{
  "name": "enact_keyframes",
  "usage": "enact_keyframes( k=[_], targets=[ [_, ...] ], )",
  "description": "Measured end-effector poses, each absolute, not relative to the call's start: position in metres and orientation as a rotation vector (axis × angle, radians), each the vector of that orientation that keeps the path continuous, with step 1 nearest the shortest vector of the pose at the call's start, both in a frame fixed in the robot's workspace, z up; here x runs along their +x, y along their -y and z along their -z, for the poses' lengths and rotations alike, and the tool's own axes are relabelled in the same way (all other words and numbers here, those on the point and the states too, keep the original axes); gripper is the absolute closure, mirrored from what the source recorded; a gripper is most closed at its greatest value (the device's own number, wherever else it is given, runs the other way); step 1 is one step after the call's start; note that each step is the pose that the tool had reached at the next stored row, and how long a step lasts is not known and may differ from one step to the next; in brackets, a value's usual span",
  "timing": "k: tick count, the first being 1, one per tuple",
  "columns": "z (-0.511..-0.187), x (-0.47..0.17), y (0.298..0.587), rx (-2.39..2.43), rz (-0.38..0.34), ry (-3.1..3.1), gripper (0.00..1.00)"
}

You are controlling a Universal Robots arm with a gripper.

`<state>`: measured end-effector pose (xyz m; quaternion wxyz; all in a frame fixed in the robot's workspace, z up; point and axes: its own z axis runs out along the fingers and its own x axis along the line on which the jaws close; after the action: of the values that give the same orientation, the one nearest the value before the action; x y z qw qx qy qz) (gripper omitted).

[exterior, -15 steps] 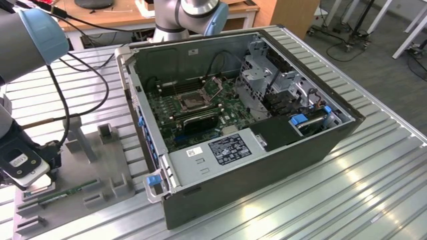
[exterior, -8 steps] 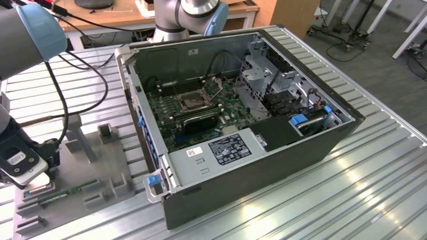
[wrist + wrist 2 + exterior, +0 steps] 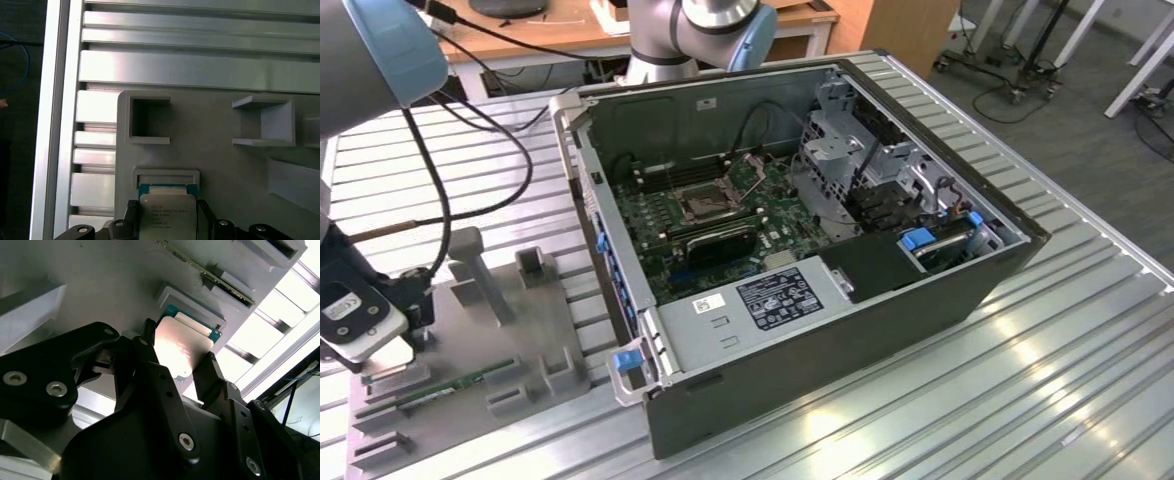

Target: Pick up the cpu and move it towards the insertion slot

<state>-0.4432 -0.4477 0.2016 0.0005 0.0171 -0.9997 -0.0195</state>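
Second wrist view is giving the clearest look, so I'm starting there. The black two-fingered hand [image 3: 182, 365] is gripping the flat square silvery-topped cpu [image 3: 180, 347], with its black fingers [image 3: 150, 357] pressing against two opposite edges of the chip. A thin green rim is peeking out along the chip's far side.

In the first wrist view the cpu is sitting between the fingertips and butting right up against a small grey U-shaped holder block [image 3: 165, 176]. Honestly can't tell whether the chip is resting in its holder or hanging just above it.

Over in the exterior view, the arm's end is hovering low over the flat grey fixture plate [image 3: 540, 320] with its upright pegs, at roughly 8 o'clock from the open dark computer case [image 3: 854, 330]. Plate and case are both sitting on the ribbed aluminium surface [image 3: 961, 400].

The square dark insertion slot with the silver metal frame [image 3: 707, 205] is lying on the green motherboard [image 3: 781, 230] inside the case. It's off at about 2 o'clock from the hand and well apart from it, so the cpu is nowhere near it.

A long thin green memory stick [image 3: 454, 384] is lying on the plate too, near the hand at around 4 o'clock.
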Motion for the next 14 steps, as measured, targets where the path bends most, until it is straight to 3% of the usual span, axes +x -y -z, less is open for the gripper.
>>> enact_keyframes(
  k=[14],
  targets=[
    [-0.2126, -0.4432, 0.4477, 0.054, 0.061, 3.139, 0.45]
  ],
)
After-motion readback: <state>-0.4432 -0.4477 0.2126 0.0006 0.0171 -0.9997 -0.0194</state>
